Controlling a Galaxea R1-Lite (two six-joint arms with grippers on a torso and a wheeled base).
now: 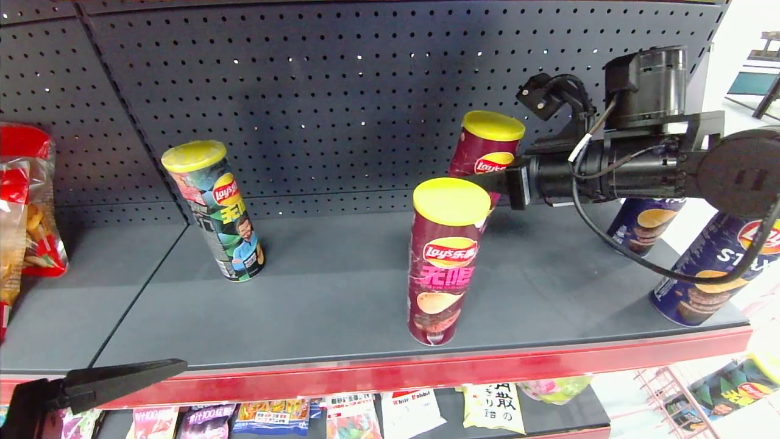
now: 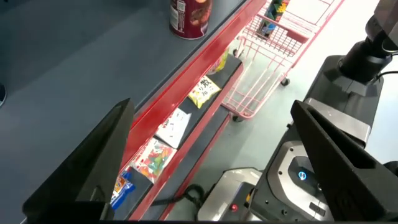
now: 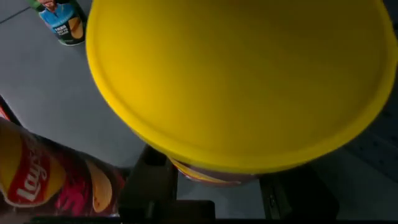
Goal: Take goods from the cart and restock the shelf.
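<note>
A maroon chip can with a yellow lid (image 1: pixel 487 149) leans at the back of the grey shelf (image 1: pixel 329 292); my right gripper (image 1: pixel 496 180) is shut on it from the right side. Its base is hidden behind a second, upright maroon can (image 1: pixel 448 262) nearer the front edge. In the right wrist view the held can's lid (image 3: pixel 242 81) looms close, with the gripper (image 3: pixel 217 186) clamped around the body below it and the front can (image 3: pixel 50 180) alongside. My left gripper (image 1: pixel 122 375) hangs low at the left, at the shelf's red edge, open and empty (image 2: pixel 211 168).
A green can (image 1: pixel 216 210) stands at the shelf's left rear, and two blue cans (image 1: pixel 710 268) at the right end. Snack bags (image 1: pixel 24 201) fill the neighbouring bay at the left. Packets (image 1: pixel 365 414) line the lower shelf. The pink wire cart (image 2: pixel 273 56) stands at the lower right.
</note>
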